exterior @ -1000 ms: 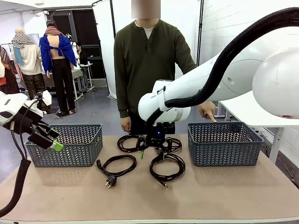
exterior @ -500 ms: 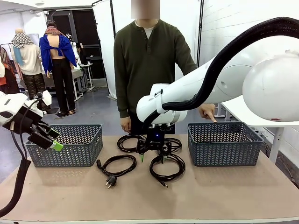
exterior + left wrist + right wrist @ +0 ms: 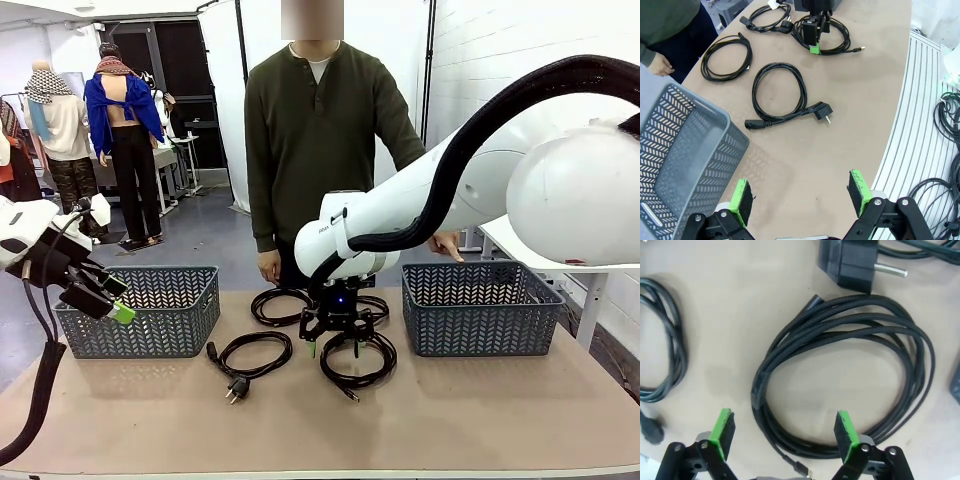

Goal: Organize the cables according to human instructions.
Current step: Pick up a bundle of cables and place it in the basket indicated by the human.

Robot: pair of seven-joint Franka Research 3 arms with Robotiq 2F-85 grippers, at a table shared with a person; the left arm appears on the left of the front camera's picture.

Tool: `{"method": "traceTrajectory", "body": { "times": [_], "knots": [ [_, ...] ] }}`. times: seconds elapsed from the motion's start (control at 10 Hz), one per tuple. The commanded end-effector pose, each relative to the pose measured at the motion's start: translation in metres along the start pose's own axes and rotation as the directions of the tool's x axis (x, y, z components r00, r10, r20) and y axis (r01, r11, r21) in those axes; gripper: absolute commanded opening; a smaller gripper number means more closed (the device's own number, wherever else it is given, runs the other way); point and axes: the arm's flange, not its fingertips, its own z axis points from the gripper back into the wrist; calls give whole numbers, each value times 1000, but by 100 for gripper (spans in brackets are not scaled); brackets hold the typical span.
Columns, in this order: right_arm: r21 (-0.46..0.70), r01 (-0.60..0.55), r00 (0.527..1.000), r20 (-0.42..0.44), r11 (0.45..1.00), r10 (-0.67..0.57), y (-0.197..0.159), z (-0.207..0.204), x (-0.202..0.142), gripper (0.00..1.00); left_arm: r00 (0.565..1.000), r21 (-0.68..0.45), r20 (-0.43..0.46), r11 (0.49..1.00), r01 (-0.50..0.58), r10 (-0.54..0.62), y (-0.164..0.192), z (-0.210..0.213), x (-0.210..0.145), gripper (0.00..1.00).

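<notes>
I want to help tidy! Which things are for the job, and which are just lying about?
For the job: coil under the right gripper, plug cable, two far cables, probably both baskets.
Just lying about: cords off the table.

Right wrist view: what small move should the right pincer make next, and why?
Probably lower straight down and close. The right pincer hangs open above the coiled cable, whose near strands run between its pads, and the person's hand points toward the right basket.
</notes>
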Motion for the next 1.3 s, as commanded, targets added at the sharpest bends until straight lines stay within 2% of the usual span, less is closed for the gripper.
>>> {"method": "traceTrajectory", "body": {
  "times": [0.0,0.8,1.0,1.2],
  "knots": [
    [-24,38,999,21,999,-38,9,-4,7,100,1000,-18,15,1000,14,-13,4,0,-3,100],
    [-59,18,999,48,998,-15,21,-12,11,100,1000,-18,15,1000,14,-13,4,0,-3,100],
    [-79,8,998,61,997,-3,24,-17,9,92,1000,-18,15,1000,14,-13,4,0,-3,100],
    [-76,10,998,64,997,-5,24,-20,10,79,1000,-18,15,1000,14,-13,4,0,-3,100]
  ]
}}
